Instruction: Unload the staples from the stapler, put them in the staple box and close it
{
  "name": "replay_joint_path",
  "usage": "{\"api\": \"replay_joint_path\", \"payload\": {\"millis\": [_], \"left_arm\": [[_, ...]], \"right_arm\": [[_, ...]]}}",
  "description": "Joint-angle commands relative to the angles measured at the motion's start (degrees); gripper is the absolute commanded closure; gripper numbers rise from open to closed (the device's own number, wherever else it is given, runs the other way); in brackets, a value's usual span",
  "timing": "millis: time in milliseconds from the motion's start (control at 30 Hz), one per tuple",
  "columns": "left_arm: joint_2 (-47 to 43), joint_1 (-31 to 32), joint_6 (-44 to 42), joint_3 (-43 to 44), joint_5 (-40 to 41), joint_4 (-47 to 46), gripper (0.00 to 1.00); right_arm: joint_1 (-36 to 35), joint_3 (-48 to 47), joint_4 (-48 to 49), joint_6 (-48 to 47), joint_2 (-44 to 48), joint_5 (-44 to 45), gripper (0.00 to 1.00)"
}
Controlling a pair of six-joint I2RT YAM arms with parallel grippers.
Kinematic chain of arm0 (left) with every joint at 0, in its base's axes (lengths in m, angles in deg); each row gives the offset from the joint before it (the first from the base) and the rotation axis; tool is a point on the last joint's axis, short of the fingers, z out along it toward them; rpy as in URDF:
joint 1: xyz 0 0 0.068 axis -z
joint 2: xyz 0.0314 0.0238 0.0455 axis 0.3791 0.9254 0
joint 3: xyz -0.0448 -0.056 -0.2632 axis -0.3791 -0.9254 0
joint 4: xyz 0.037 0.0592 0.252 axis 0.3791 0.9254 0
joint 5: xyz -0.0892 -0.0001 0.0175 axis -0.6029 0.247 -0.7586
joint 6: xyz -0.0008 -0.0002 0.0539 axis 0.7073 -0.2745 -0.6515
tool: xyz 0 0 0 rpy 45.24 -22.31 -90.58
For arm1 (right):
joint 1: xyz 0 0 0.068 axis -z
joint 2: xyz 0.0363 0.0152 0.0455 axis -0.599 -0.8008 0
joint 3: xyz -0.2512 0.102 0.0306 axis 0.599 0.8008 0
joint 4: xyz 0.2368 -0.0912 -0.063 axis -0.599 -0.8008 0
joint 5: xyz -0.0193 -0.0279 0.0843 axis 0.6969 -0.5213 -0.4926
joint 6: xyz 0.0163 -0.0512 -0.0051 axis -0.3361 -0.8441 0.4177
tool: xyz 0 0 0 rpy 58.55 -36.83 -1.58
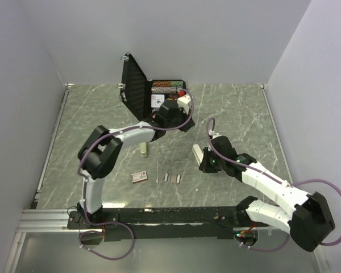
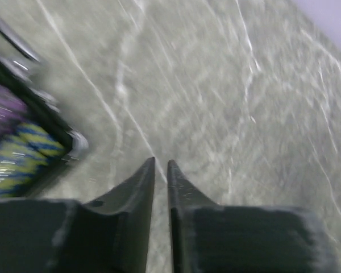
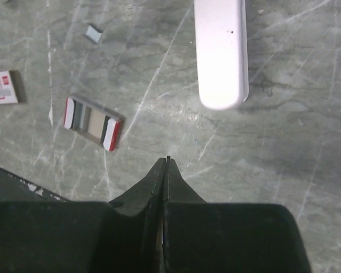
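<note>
My right gripper [image 3: 166, 162] is pinched shut on nothing, and my left gripper [image 2: 161, 166] shows a slim, empty gap. The staples [image 3: 93, 123] lie at ten o'clock of my right tips, the stapler [image 3: 220, 51] at one. I'd open wide before reaching. Only overhead shows the case [image 1: 137, 85] lid raised.

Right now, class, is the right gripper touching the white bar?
Apart. The right wrist view shows bare table between the shut right gripper and the white bar.
</note>
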Motion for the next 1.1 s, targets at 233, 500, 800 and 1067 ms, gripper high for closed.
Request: {"api": "replay_joint_path", "payload": {"millis": [233, 500, 800, 1067], "left_arm": [[12.6, 4.1, 1.4, 9.6, -15.1, -1.5, 0.95], [14.7, 4.8, 1.2, 7.7, -15.0, 0.5, 0.99], [12.3, 4.9, 0.8, 0.5, -9.4, 2.8, 0.99], [5.9, 5.1, 4.0, -8.9, -7.2, -0.1, 0.99]], "right_arm": [[-0.5, 0.4, 13.2, 7.6, -12.7, 2.7, 1.0], [0.6, -2.0, 13.3, 9.5, -17.6, 9.6, 1.0], [7.0, -3.3, 13.2, 8.0, -19.0, 13.4, 1.0], [9.2, -7.1, 13.0, 3.5, -21.5, 13.4, 1.0]]}}
